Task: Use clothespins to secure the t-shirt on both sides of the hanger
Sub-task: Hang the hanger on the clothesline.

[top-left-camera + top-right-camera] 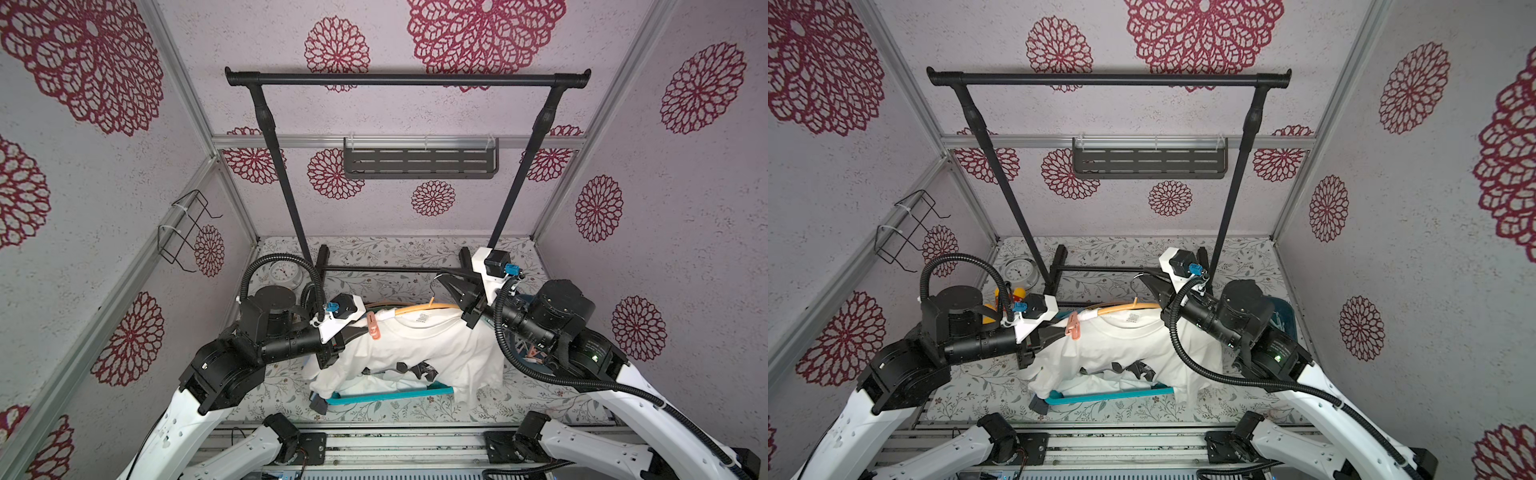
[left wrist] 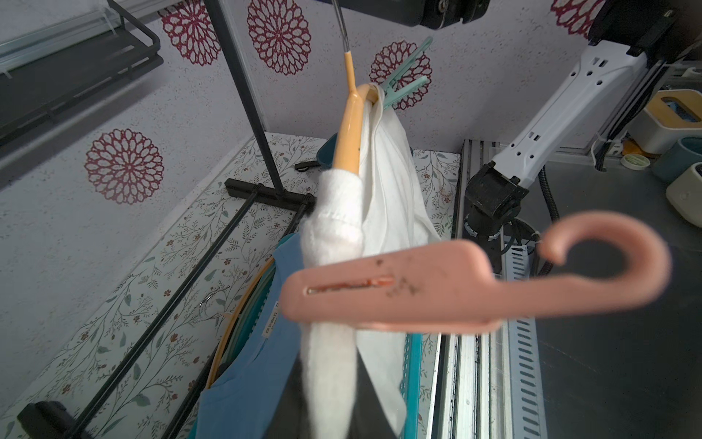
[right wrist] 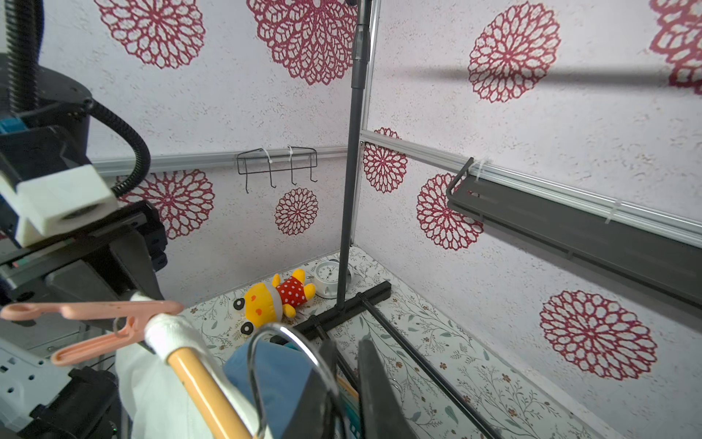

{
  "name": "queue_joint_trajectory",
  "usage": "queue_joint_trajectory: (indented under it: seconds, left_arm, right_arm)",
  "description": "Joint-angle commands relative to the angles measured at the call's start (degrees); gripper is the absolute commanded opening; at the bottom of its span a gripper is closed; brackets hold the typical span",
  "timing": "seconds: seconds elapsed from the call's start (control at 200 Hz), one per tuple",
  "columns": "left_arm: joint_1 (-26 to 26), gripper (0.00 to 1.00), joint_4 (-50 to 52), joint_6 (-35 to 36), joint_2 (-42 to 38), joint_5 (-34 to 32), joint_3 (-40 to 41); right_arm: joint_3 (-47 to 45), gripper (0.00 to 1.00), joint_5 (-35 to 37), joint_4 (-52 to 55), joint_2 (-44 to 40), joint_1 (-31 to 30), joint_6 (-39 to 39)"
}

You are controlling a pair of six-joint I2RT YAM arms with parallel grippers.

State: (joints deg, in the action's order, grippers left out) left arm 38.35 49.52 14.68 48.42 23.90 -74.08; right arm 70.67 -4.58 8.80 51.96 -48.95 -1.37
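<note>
Confirming pink clothespin (image 2: pixel 437 289) bites t-shirt (image 2: pixel 391 182) and hanger (image 2: pixel 351 125) before you retreat; right gripper (image 3: pixel 346 344) slightly parted, left gripper (image 1: pixel 1057 332) unreadable.

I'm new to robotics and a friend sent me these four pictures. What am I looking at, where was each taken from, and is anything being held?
These are two robot arms working at a floral-covered table. Two pictures look down from two overhead cameras; the others come from a camera on each arm's wrist. A white t-shirt on a yellow hanger drapes over a teal basket. Behind it stand a black clothes rack, a clock and a plush toy.

A pink clothespin is clipped on the shirt by the left gripper; whether that gripper grips it is unclear. A mint green clothespin sits beyond the hanger's metal hook, where the right gripper stands slightly open.
</note>
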Motion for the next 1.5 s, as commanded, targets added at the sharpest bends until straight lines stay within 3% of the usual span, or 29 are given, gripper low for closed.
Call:
queue_joint_trajectory:
  seconds: [0.0, 0.285, 0.51, 0.63, 1.031, 1.236, 1.496]
  left_arm:
    - [0.1, 0.0, -3.38, -2.9, -1.36, -0.35, -0.45]
    - [0.1, 0.0, -4.77, -4.34, -2.92, -1.22, -1.23]
    - [0.15, 0.0, -5.95, -5.59, -4.42, 0.24, -2.07]
    - [0.1, 0.0, -6.89, -7.09, -4.87, 2.73, -3.5]
    - [0.14, 0.0, -7.0, -8.24, -5.19, 3.71, -10.09]
    - [0.1, 0.0, -6.53, -9.22, -3.48, 5.67, -15.62]
    - [0.15, 0.0, -1.88, -7.96, -0.17, 2.68, -24.92]
  right_arm:
    - [3.52, 0.2, 0.62, -4.32, -1.64, 0.7, 5.73]
    - [4.49, 0.41, -2.12, -6.97, -3.26, 0.74, 10.2]
    - [4.96, 0.51, -3.5, -11.85, -4.51, 0.7, 13.86]
    - [4.35, 0.53, 4.9, -12.54, -7.37, 0.7, 12.22]
    - [0.88, 0.53, 46.63, -8.24, -13.16, 0.7, -1.59]
    - [-10.7, 0.54, 52.78, -12.82, -18.84, 0.7, -4.99]
    - [-19.69, 0.54, 57.62, -6.67, -24.98, 0.72, 3.4]
